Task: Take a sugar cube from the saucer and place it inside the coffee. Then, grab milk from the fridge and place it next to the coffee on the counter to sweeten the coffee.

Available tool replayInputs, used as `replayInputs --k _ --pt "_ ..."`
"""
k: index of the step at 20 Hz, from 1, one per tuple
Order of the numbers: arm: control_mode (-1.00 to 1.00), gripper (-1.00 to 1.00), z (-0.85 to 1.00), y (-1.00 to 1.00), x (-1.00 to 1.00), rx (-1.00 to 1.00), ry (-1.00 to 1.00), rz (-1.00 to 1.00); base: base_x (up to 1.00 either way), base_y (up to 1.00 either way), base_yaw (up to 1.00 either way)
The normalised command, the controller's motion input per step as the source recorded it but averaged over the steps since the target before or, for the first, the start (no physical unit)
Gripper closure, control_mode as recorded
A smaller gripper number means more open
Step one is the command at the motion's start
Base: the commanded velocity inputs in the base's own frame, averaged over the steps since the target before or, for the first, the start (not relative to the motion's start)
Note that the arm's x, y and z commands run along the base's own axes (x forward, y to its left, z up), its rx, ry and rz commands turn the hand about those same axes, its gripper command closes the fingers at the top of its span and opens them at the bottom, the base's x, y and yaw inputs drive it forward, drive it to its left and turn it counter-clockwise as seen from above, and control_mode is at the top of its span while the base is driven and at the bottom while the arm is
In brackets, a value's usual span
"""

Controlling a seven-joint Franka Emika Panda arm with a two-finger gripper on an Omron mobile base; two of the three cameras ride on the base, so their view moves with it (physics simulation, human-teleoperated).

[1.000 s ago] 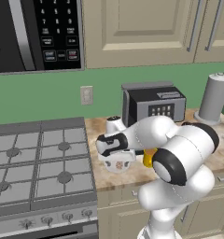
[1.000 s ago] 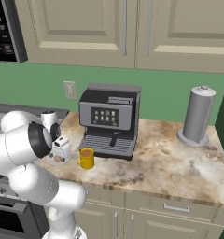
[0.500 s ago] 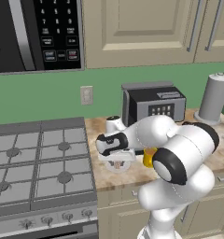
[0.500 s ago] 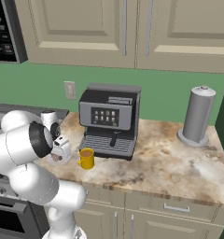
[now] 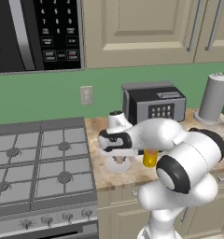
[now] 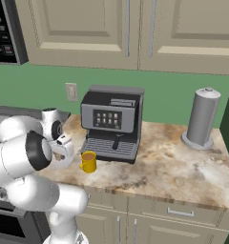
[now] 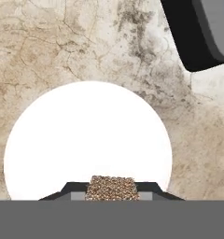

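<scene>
Now hand pinching sugar cube between its fingertips, above saucer on worktop. Coffee stands just beside. Judgement: lift straight, keep the pinch firm, carry over the mug's mouth, release low to avoid splashing.

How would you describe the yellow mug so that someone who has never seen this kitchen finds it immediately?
Look at the marbled counter under the cream cabinets, at the black and grey coffee machine. The coffee stands at its front left corner: a small yellow mug of brown liquid, the one yellow thing there.
</scene>
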Motion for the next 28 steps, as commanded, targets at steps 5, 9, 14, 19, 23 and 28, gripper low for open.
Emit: replayInputs --k 5,9,14,19,23,28 --pt "-1.00 1.00 0.67 -0.34 -0.10 0.00 -0.05 -0.05 0.00 0.00 0.00" --pt "-1.00 1.00 0.63 -0.43 -0.01 0.00 0.00 -0.09 0.00 0.00 0.00" --pt "-1.00 1.00 0.21 -0.81 -0.07 0.00 0.00 -0.06 0.00 0.00 0.00" --pt "-1.00 1.00 0.00 -0.76 -0.04 -0.01 0.00 -0.01 0.00 0.00 0.00" --pt "-1.00 1.00 -0.08 -0.21 0.00 0.00 0.00 0.00 0.00 0.00 0.00" --pt "-1.00 1.00 -0.23 -0.09 0.04 0.00 0.00 -0.01 0.00 0.00 0.00"
